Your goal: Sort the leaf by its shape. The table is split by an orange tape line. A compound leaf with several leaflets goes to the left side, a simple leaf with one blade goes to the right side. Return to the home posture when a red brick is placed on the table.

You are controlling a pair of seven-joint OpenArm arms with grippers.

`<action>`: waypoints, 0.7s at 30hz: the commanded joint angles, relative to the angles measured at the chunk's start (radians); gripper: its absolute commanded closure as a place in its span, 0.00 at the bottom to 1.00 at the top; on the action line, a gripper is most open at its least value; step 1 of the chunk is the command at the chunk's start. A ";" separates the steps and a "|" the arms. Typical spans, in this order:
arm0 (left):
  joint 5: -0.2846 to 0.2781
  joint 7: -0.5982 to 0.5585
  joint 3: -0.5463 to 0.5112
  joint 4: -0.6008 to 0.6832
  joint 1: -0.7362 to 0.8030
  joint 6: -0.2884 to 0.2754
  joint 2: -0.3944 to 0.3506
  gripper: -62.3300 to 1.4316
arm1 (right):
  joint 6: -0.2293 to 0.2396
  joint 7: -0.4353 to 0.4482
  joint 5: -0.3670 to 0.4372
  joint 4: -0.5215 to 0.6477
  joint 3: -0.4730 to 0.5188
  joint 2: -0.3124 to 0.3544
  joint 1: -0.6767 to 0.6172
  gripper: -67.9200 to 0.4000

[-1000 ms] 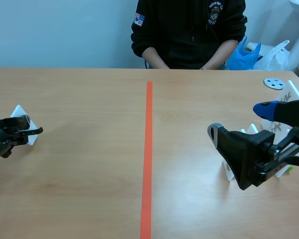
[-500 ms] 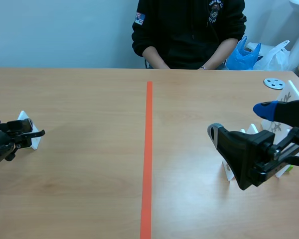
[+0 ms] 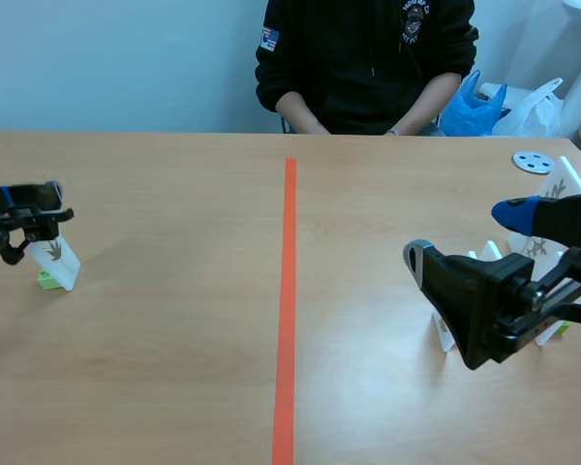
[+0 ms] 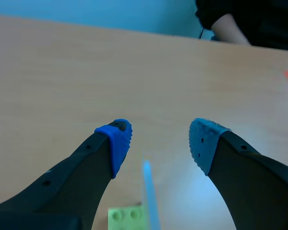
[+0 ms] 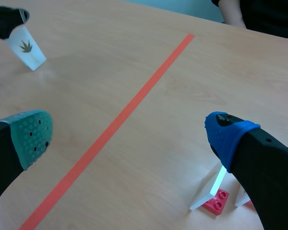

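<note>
We are hovering our left hand [image 4: 161, 139], spread wide and gripping nothing, just above the compound leaf card [image 3: 60, 260] standing on the left side of the tabletop [image 3: 174, 320], so we are risking clipping its top edge and toppling it off its green brick [image 4: 127, 218].

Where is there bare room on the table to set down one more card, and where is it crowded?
Free: the wood between the white leaf card on its green brick and the orange tape line, and the strip between that line and the right arm. Crowded: the right edge, with white standing cards and a grey round disc.
</note>
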 commanded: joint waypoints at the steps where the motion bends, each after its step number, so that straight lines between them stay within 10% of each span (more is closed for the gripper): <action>1: -0.006 0.017 -0.042 0.060 -0.004 -0.010 -0.033 0.48 | 0.000 0.014 0.011 0.001 0.007 0.000 0.008 0.00; 12: 0.047 0.201 -0.177 0.519 0.243 -0.361 -0.093 0.05 | 0.000 0.015 0.011 0.001 0.008 0.000 0.009 0.00; 21: 0.161 0.223 -0.182 0.891 0.577 -0.411 -0.088 0.00 | 0.000 0.013 0.011 0.002 0.021 0.003 0.008 0.00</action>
